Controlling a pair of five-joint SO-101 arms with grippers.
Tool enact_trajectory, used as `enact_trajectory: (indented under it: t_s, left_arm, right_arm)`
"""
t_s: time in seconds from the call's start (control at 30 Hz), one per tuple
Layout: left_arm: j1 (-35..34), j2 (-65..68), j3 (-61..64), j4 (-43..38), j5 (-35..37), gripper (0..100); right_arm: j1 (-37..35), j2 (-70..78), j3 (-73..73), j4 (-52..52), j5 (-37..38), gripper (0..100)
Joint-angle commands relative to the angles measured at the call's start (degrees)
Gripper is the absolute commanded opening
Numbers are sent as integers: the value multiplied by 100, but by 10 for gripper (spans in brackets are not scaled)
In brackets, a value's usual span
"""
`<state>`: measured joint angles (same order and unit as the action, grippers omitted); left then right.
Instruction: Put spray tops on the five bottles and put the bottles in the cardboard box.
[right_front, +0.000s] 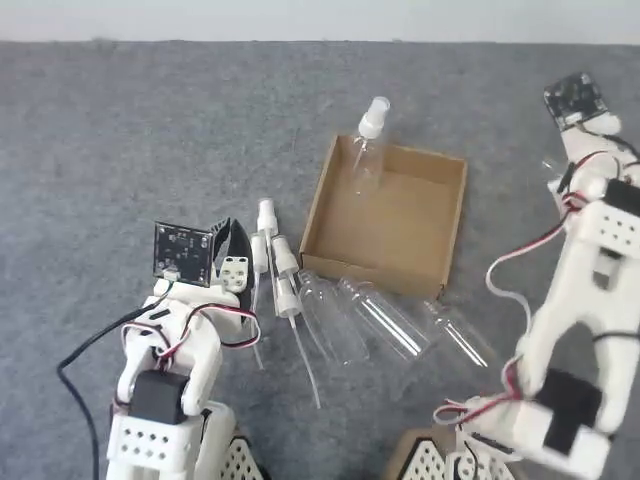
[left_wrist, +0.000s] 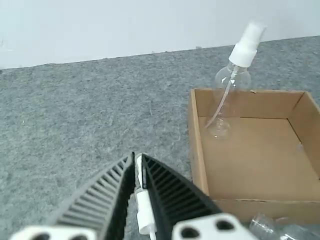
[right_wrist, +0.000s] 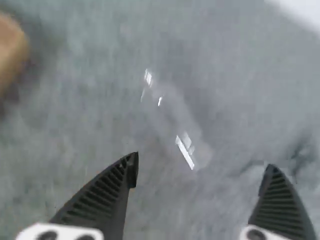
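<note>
Left wrist view looks down the left gripper (left_wrist: 138, 161), whose jaws are drawn in to a narrow slit and hold nothing, with a white spray top (left_wrist: 142, 202) lying on the surface below them. Beyond it the cardboard box (left_wrist: 199, 150) sits open on the grey surface (left_wrist: 85, 110). One capped bottle (left_wrist: 227, 92) stands in the box's far corner on the left arm's side, its clear body against the wall and its white spray head above the rim.

High view places the left gripper (right_front: 242, 240) at the near left of the box (right_front: 330, 175), with the loose spray tops (right_front: 287, 285) just beside it. They lie in a small cluster, their thin dip tubes trailing toward the near edge. The capped bottle (right_front: 370, 150) leans at the box's far-left corner. Three uncapped bottles (right_front: 385, 318) lie on their sides on the surface (right_front: 120, 130), just in front of the box's near wall, side by side and close together.

Right wrist view shows the right gripper (right_wrist: 200, 165) with its jaws spread wide and holding nothing. It hangs over another clear bottle (right_wrist: 170, 120) lying on the grey surface (right_wrist: 75, 100) — blurred, so whether it carries a top cannot be told. The right arm (right_front: 590, 260) stands at the right of the box.
</note>
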<state>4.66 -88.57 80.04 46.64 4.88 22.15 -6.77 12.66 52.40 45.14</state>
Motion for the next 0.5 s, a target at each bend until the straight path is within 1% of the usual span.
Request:
enact_trajectory:
  t_s: [0.0,0.27,0.47]
  left_arm:
    - [-9,-44,-22,-185,-18,11]
    - [-9,-44,-22,-185,-35,11]
    - [-9,-44,-22,-185,-44,11]
  right_arm:
    - [295,743,-809,-154,404,333]
    - [374,2193,-1793,-171,519,336]
    - [365,3125,-2462,-409,484,336]
